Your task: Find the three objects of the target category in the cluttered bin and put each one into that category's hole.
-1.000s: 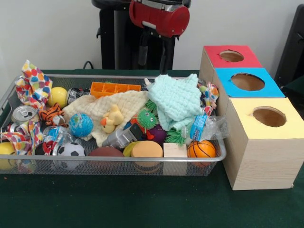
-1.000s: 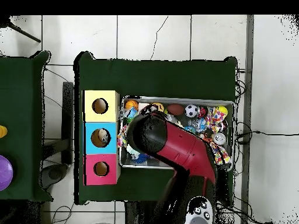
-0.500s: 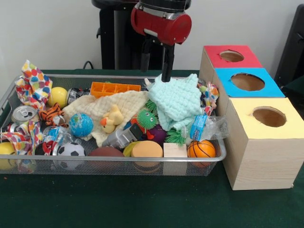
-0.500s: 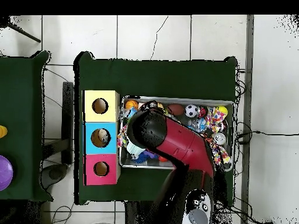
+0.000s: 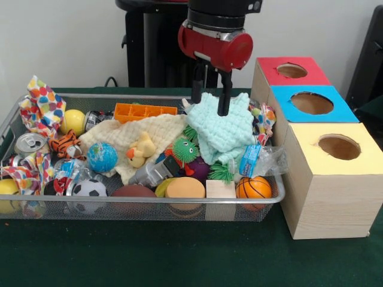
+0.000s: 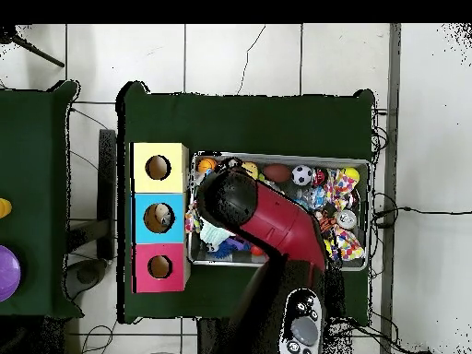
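In the front view, the gripper [image 5: 210,104] is hanging at upper centre with its two dark fingers [image 5: 197,89] spread apart, tips hovering above the mint knitted cloth [image 5: 224,127] in the wire bin [image 5: 143,206]. Three boxes are standing at the right: red box [image 5: 290,71], blue box [image 5: 311,103], yellow box [image 5: 338,147].

In the overhead view, the red arm [image 6: 277,235] is covering the bin's left half; the soccer ball [image 6: 301,174] is lying along its upper edge.

A dark green cloth-covered table [image 5: 149,257] is carrying a silver wire-mesh bin [image 5: 149,209], with three wooden hole-topped boxes [image 5: 335,197] sitting at its 3 o'clock.
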Robot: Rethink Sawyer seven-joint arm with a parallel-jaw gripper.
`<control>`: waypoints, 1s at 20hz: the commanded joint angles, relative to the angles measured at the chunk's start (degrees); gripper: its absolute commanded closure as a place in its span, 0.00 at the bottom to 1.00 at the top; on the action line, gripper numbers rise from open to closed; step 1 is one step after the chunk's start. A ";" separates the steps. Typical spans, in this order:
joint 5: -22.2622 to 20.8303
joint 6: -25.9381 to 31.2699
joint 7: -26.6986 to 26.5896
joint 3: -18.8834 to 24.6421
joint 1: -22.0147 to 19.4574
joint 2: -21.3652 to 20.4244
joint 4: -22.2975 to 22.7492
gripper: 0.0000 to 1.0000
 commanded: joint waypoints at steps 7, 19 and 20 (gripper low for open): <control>9.54 0.06 19.22 4.41 2.34 4.97 0.51 0.00; 14.54 -6.37 22.48 -2.70 6.02 12.03 -1.79 0.00; 15.58 -7.85 23.44 -3.13 6.53 12.88 -1.94 0.00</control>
